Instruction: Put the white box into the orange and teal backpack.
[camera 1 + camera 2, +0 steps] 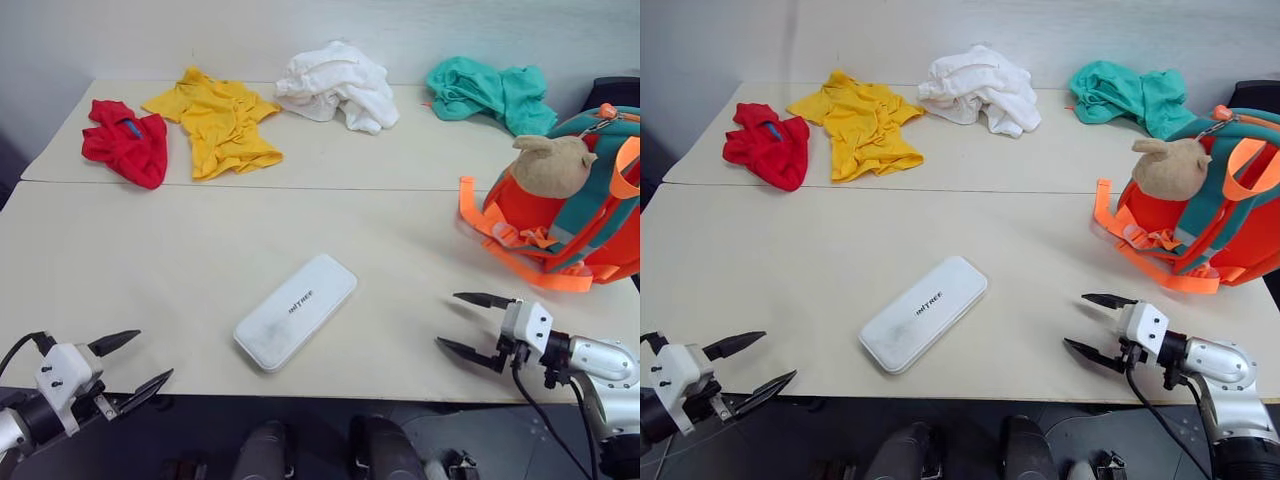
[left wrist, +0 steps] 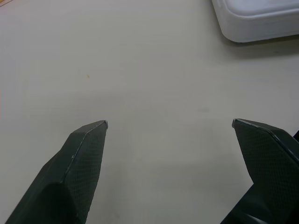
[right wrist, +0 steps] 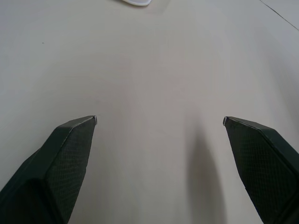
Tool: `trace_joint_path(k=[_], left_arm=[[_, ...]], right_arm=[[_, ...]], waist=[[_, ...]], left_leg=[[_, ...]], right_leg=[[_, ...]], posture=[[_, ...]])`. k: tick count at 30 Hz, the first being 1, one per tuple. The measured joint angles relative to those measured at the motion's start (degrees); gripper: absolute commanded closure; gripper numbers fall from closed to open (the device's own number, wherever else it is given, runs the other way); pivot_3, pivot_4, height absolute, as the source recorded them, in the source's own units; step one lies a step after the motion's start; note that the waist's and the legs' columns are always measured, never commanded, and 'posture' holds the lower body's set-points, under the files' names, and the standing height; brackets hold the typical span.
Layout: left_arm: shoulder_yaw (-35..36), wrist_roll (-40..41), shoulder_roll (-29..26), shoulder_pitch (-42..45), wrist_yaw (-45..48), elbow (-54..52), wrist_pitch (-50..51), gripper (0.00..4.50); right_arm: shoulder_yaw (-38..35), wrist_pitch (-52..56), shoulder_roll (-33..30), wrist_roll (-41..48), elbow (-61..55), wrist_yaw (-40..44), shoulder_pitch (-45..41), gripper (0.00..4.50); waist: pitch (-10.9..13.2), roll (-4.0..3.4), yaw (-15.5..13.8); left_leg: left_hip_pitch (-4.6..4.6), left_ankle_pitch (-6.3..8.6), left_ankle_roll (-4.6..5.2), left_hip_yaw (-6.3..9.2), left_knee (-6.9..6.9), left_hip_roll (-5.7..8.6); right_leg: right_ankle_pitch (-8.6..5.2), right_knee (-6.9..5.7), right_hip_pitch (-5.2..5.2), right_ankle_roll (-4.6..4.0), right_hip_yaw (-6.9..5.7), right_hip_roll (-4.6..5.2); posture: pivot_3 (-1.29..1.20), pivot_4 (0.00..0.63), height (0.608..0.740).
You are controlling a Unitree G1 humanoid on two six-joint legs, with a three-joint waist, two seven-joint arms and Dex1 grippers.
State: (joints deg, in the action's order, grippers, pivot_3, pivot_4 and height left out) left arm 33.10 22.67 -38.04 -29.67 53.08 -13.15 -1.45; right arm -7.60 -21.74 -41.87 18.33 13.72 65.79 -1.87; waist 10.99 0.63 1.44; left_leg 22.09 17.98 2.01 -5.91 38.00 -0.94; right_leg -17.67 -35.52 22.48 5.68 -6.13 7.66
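The box (image 1: 295,311) lay flat and diagonal on the bench (image 1: 150,260), near the front edge and about midway between the two arms, with dark lettering on its upper face. The backpack (image 1: 570,215) stood at the bench's right edge, well apart from the box, its orange straps (image 1: 510,245) spilling toward the centre and a tan plush toy (image 1: 550,165) resting against its front. The left end effector (image 1: 135,363) hovered at the front left corner with fingers spread and nothing between them. The right end effector (image 1: 468,322) sat over the bench top, right of the box and in front of the backpack, likewise spread and empty. Along the far side lay red (image 1: 127,141), yellow (image 1: 215,120), white (image 1: 338,86) and teal garments (image 1: 490,92).
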Motion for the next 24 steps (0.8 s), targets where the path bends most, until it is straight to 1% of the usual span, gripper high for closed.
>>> trace_joint_path(k=[3,7,8,9,11,13,14,16,20,22,24], left_arm=[[0.0,0.5,0.0,0.0,-0.4,-0.3,0.8,0.0],[0.1,4.8,-0.3,-0.4,-1.7,-3.9,8.7,0.0],[0.0,6.5,-0.8,-1.1,-1.5,-5.6,11.4,0.0],[-0.1,7.8,-1.3,-2.3,-1.2,-7.7,13.9,0.39],[-0.9,8.7,-1.3,-3.7,-0.9,-10.9,16.5,0.85],[-2.7,8.6,0.2,-4.7,-1.9,-14.0,17.3,1.52],[-4.5,8.3,1.3,-4.8,-2.8,-15.7,17.6,1.8],[-10.0,6.0,3.8,-4.1,-5.5,-18.8,17.6,2.49],[-16.6,2.0,6.9,-0.3,-10.3,-19.9,17.7,3.76],[-20.2,-0.6,7.3,2.1,-12.6,-19.8,18.3,4.39],[-22.1,-2.2,7.5,3.7,-14.0,-19.7,19.2,4.39]], right_arm=[[0.3,2.3,0.2,1.0,-0.5,0.0,-1.0,0.04],[2.1,10.1,1.8,3.5,-5.6,-0.6,-4.4,0.04],[2.9,12.4,2.2,3.7,-6.8,-1.3,-5.7,0.4],[3.6,14.7,2.9,3.6,-7.7,-2.3,-7.5,0.61],[5.4,18.0,4.1,2.9,-8.9,-4.1,-10.3,1.23],[8.1,19.6,6.0,-0.3,-8.4,-6.5,-14.3,1.97],[9.4,19.9,7.7,-1.9,-7.6,-8.0,-16.4,2.27],[12.4,21.0,11.7,-5.5,-5.2,-11.5,-21.0,3.05],[15.8,20.1,16.2,-9.1,-1.4,-14.0,-24.3,4.46],[16.5,18.4,18.8,-10.5,2.0,-15.4,-25.2,4.5],[17.3,17.0,20.6,-11.5,5.0,-16.1,-26.1,4.5]], waist=[[0.0,0.0,0.0],[0.0,0.0,0.2],[0.0,0.0,0.2],[0.0,0.0,0.3],[0.0,-0.06,0.2],[0.0,-0.06,0.2],[0.0,-0.06,0.2],[0.0,-0.06,0.2],[0.0,-0.06,-0.3],[0.0,-0.06,-0.1],[0.0,-0.05,0.2]], left_leg=[[0.0,0.0,0.0,0.01,0.0,0.0],[0.0,-0.01,-0.02,0.04,0.0,-0.03],[0.0,0.0,-0.03,0.04,0.0,-0.04],[0.0,0.0,-0.05,0.04,0.0,-0.05],[0.01,0.02,-0.07,0.04,0.0,-0.03],[0.02,0.01,-0.07,0.03,0.0,-0.02],[0.02,0.01,-0.07,0.02,0.03,-0.01],[0.02,0.0,-0.08,0.02,0.04,-0.01],[0.11,-0.04,-0.08,0.1,0.05,0.03],[0.11,-0.07,-0.03,0.06,0.08,0.05],[0.1,-0.08,-0.02,0.03,0.08,0.05]], right_leg=[[0.0,-0.01,0.0,0.0,0.0,0.01],[-0.01,-0.03,0.01,-0.01,0.01,0.0],[-0.01,-0.04,0.02,-0.03,0.01,0.0],[-0.02,-0.03,0.03,-0.04,0.01,0.0],[-0.03,-0.02,0.05,-0.05,0.01,0.0],[-0.03,-0.01,0.04,-0.06,0.0,0.0],[-0.03,-0.04,0.04,-0.06,0.01,0.0],[-0.03,-0.06,0.05,-0.06,0.01,-0.01],[-0.04,-0.11,0.06,-0.07,-0.11,-0.03],[-0.03,-0.12,0.04,-0.06,-0.1,-0.03],[-0.03,-0.17,0.05,-0.05,-0.08,-0.04]], posture=[[0.0,0.15,0.74],[0.0,0.15,0.74],[0.0,0.15,0.74],[0.0,0.15,0.74],[0.0,0.15,0.74],[0.0,0.15,0.74],[0.0,0.15,0.74],[0.0,0.15,0.74],[0.0,0.15,0.74],[0.0,0.15,0.74],[0.0,0.15,0.74]])
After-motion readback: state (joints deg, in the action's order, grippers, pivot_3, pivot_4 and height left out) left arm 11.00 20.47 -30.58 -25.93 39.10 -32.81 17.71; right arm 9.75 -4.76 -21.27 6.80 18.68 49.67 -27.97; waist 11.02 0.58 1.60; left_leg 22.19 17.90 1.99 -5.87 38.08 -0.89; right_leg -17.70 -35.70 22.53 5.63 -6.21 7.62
